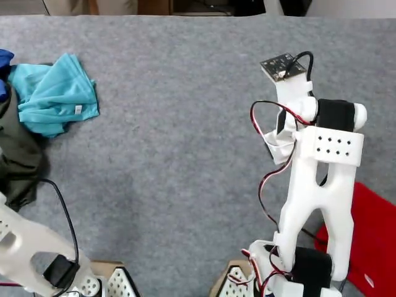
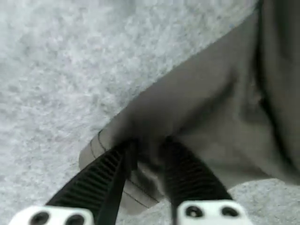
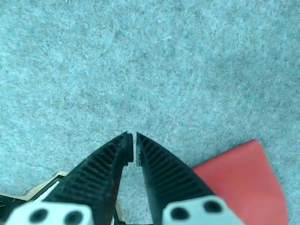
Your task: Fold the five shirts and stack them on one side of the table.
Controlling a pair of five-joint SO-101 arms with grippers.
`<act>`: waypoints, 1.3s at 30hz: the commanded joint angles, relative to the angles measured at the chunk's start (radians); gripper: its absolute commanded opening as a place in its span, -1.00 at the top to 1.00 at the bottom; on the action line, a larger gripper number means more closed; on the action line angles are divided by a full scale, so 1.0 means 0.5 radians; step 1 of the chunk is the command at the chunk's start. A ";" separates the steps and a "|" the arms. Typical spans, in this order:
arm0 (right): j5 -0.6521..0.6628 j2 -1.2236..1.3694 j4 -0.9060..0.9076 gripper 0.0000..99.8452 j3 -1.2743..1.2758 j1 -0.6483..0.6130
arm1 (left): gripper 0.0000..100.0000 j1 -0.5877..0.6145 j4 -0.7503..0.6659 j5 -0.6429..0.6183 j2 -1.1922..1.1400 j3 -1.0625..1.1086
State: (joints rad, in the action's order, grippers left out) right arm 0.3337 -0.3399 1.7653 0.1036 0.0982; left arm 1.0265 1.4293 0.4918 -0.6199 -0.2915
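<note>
At the far left edge of the high view your pile sits heaped: a sliver of blue shirt (image 1: 5,62) in the upper left corner, the teal shirt (image 1: 55,93) loosely bunched just to its right, and the dark shirt (image 1: 21,154) slumped below them, touching the teal one. None looks folded, so you are likely at the start, drawing one garment out of the heap onto the open grey table (image 1: 173,154). Your left arm (image 1: 31,247) comes up from the lower left corner and runs off the left edge toward that dark shirt. In the left wrist view, the left gripper (image 2: 147,145) is pressed low against the dark shirt (image 2: 211,108), its jaws closing onto a pinch of cloth just inside the stitched hem, probably because an edge grip lets the cloth trail flat when dragged. Further right, your right arm (image 1: 322,185) stands extended up the right half of the frame, elbow bent and wrist pitched down over bare table. The right gripper (image 3: 134,138) has its jaws together with a thin slit between them, holding nothing. The red shirt (image 1: 371,241) lies flat in the lower right corner, just beside that gripper in the right wrist view (image 3: 239,178), apart from the heap and apparently waiting its turn.
</note>
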 commanded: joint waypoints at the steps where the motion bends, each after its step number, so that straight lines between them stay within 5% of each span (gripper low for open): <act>1: -0.003 -0.014 0.031 0.95 -0.100 -0.014 | 0.95 -0.037 0.018 0.012 -0.140 -0.101; 10: -0.003 -0.014 0.034 0.95 -0.100 -0.023 | 0.96 -0.153 0.638 -0.209 0.358 -0.872; 17: 0.000 -0.017 0.034 0.95 -0.072 -0.011 | 0.96 -0.494 0.663 -0.494 1.106 -0.835; 21: 0.003 -0.017 0.018 0.95 0.035 -0.011 | 0.96 -0.890 0.663 -0.773 1.616 -0.675; 31: 0.104 -0.017 0.015 0.95 0.041 0.161 | 0.96 -2.455 0.647 -1.062 2.346 -0.092; 34: 0.150 -0.017 0.006 0.95 0.038 0.235 | 0.96 -2.329 0.543 -1.056 2.349 0.104; 39: 0.190 -0.017 0.003 0.95 0.041 0.305 | 0.74 -1.320 0.264 -1.053 2.346 0.466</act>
State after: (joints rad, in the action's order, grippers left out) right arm 0.4181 -0.3399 1.7653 0.1250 0.2240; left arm 0.0752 1.6594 -0.0269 0.5355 -0.1519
